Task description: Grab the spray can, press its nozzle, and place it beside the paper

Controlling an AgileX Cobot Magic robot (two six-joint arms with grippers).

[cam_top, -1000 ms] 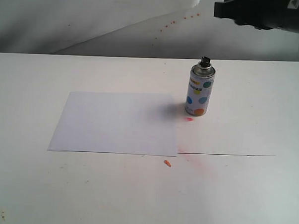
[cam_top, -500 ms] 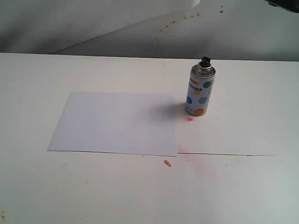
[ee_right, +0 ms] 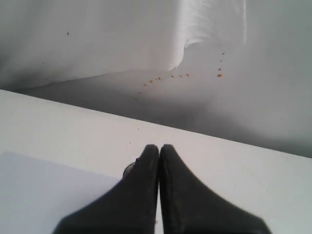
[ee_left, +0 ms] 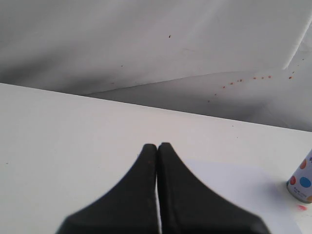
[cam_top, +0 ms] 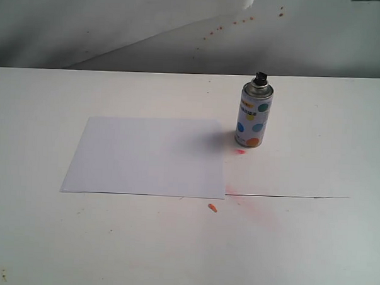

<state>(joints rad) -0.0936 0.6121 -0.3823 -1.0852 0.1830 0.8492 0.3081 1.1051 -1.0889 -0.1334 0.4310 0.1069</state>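
Observation:
The spray can (cam_top: 254, 118) stands upright on the white table, just off the far right corner of the paper (cam_top: 148, 156), with its black nozzle (cam_top: 261, 76) on top. Neither gripper shows in the exterior view. In the left wrist view my left gripper (ee_left: 157, 145) is shut and empty, above the table, with the paper (ee_left: 239, 187) and the can (ee_left: 302, 176) off to one side. My right gripper (ee_right: 159, 146) is also shut and empty; a sliver of the can's top (ee_right: 129, 168) peeks from behind one finger, beside the paper (ee_right: 39, 190).
Orange paint spots (cam_top: 212, 208) and a pink smear (cam_top: 258, 208) mark the table near the paper's front right corner. A thin seam line (cam_top: 288, 196) runs rightward from there. A white backdrop sheet (cam_top: 119, 26) with orange specks hangs behind the table.
The dark right arm at the top right of the exterior view has pulled up and out of the frame. The can and the paper have not moved.

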